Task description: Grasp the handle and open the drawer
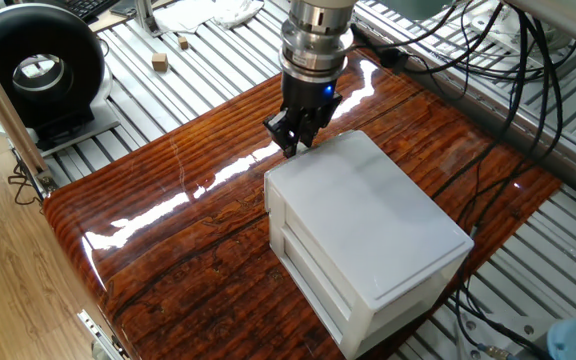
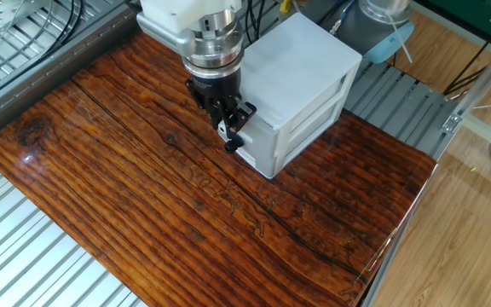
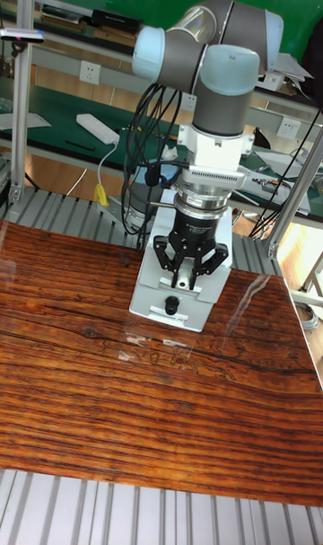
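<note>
A white cabinet (image 1: 378,230) stands on the glossy wooden table (image 1: 168,220). My gripper (image 1: 291,148) points down against the cabinet's front face, at its top edge. In the other fixed view the gripper (image 2: 228,135) has its dark fingers pinched together just above a small black round knob, the handle (image 2: 224,130), which is plainly visible. The drawer (image 2: 247,145) shows only as the front panel behind the fingers, a sliver out from the shell. The tall fixed view shows the gripper (image 3: 183,280) centred on the cabinet's front (image 3: 193,307).
The cabinet's slotted side (image 2: 309,111) faces right. A black round device (image 1: 38,70) sits off the table at the left, and small wooden blocks (image 1: 160,62) lie on the metal slats. Cables (image 1: 508,90) hang behind the cabinet. The table edge (image 2: 399,230) runs close on the right.
</note>
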`<state>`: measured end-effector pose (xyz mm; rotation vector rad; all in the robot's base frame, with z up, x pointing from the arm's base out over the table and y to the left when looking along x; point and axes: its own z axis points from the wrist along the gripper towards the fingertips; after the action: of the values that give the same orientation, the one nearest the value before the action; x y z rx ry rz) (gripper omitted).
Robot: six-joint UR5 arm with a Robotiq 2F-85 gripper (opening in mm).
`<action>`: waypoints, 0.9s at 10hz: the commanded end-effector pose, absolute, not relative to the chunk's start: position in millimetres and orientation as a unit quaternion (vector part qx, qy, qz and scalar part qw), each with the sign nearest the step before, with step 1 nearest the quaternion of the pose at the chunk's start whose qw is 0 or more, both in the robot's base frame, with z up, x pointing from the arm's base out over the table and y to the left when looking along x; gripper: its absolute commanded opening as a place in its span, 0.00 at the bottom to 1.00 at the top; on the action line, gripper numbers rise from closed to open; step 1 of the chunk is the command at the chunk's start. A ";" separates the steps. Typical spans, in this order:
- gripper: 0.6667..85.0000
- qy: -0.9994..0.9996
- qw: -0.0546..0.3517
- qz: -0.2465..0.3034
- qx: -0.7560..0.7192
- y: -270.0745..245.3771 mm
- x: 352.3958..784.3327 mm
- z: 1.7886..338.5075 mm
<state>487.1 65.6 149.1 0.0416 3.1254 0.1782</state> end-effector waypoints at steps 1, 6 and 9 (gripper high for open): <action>0.21 0.998 0.005 0.061 0.015 70.4 498.0 149.6; 0.21 0.999 0.006 0.053 0.010 68.8 512.5 149.0; 0.21 0.999 0.002 0.054 0.006 67.6 521.8 153.9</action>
<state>512.7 65.6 149.6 0.0229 3.1318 0.1492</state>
